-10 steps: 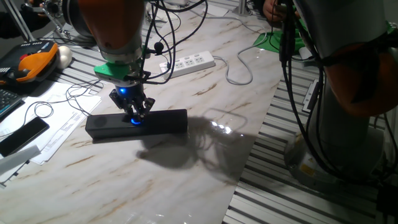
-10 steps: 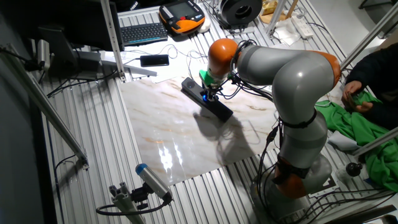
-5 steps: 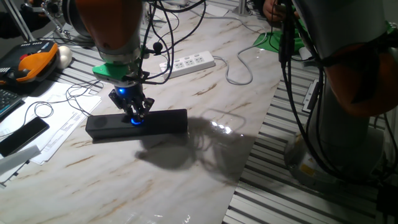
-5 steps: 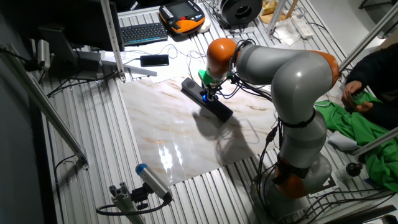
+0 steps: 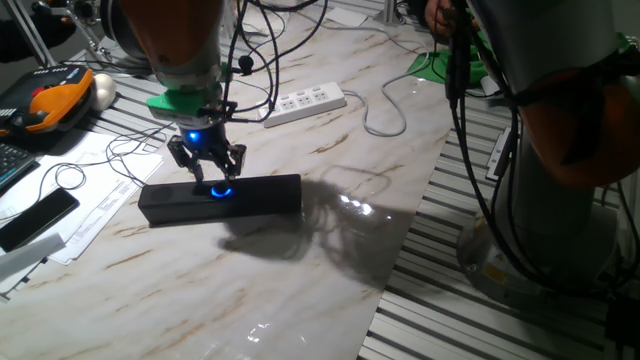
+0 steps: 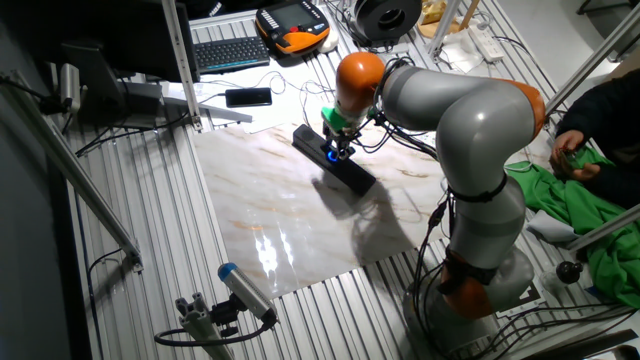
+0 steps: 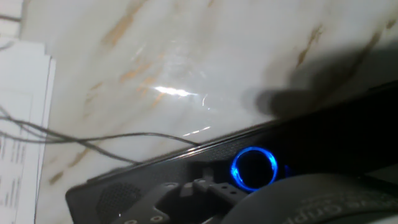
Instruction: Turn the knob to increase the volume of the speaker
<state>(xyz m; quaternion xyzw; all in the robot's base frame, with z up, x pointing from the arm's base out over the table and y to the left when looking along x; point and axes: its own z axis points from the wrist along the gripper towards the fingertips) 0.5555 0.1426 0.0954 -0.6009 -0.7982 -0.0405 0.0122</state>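
The speaker (image 5: pixel 262 196) is a long black bar lying on the marble tabletop (image 5: pixel 330 230); it also shows in the other fixed view (image 6: pixel 350 175) and the hand view (image 7: pixel 149 183). The knob (image 5: pixel 220 190) glows with a blue ring at its middle, and shows in the hand view (image 7: pixel 254 168) and the other fixed view (image 6: pixel 333 156). My gripper (image 5: pixel 208 170) hangs just above the knob with its fingers spread apart and nothing between them. It also shows in the other fixed view (image 6: pixel 338 148).
A white power strip (image 5: pixel 305 100) lies behind the speaker with cables running from it. Papers (image 5: pixel 95 205) and a flat black device (image 5: pixel 35 220) lie to the left. An orange pendant (image 5: pixel 50 105) sits far left. Green cloth (image 6: pixel 560 200) lies to the right.
My gripper was down on the knob with its fingers close together. It has now risen a little and its fingers have spread, so the glowing ring shows below them.
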